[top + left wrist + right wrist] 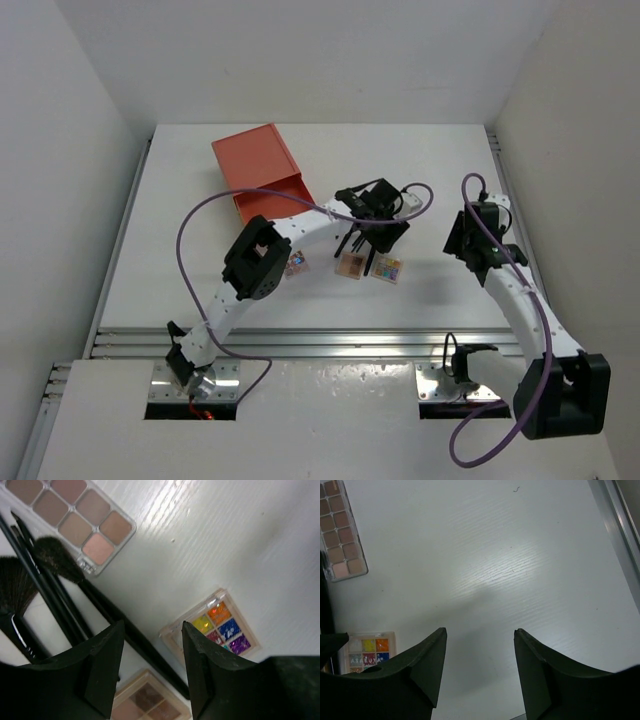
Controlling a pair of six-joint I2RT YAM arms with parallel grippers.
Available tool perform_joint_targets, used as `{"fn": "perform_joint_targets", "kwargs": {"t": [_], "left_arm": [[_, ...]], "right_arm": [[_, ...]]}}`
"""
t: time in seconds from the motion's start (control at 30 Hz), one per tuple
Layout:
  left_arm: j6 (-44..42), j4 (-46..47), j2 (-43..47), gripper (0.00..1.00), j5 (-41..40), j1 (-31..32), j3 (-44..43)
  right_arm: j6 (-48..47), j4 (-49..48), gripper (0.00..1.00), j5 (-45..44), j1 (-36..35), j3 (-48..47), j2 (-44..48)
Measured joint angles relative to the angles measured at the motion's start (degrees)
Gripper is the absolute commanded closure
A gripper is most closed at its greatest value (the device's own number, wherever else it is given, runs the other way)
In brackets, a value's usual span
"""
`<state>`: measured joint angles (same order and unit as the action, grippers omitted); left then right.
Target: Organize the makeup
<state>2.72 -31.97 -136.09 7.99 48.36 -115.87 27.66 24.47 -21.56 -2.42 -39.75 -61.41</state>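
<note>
Progress: early, by judgement; nothing visibly put away, all makeup loose on the white table (450,160), at the middle of the top view.
Done: no clear grouping; inside of the orange drawer box (258,172), up and left of the cluster, not possible to tell.
Left to do: makeup brushes (60,597) and four palettes, seemingly all of it.
Brushes, place: left half of the left wrist view, side by side, just beside the long nude palette (75,520).
Brushes, axis: upper left to lower right of that view; bristle heads toward upper left, handles toward lower right; fan brush (15,585) at the left edge.
Long palette, axis: diagonal at upper left there; nearly vertical at upper left of the right wrist view.
Small palettes: multicoloured palette (222,627) right of centre, flat, pans up, turned diagonally; brown palette (145,700) at the bottom edge; third small palette (296,264) beside the left arm in the top view.
Left gripper (152,670): released, jaws apart, above one brush handle; no grasp visible.
Right gripper (480,665): released, jaws apart over bare table, well apart from the palettes.
</note>
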Motion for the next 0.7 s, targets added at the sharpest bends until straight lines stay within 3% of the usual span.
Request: {"fn": "perform_joint_targets", "kwargs": {"t": [0.7], "left_arm": [[2.1,2.7,-2.1,0.54,-4.0,0.3,1.0]], "right_arm": [[-6.6,-2.0,0.45,4.8,0.1,4.1,5.7]]}}
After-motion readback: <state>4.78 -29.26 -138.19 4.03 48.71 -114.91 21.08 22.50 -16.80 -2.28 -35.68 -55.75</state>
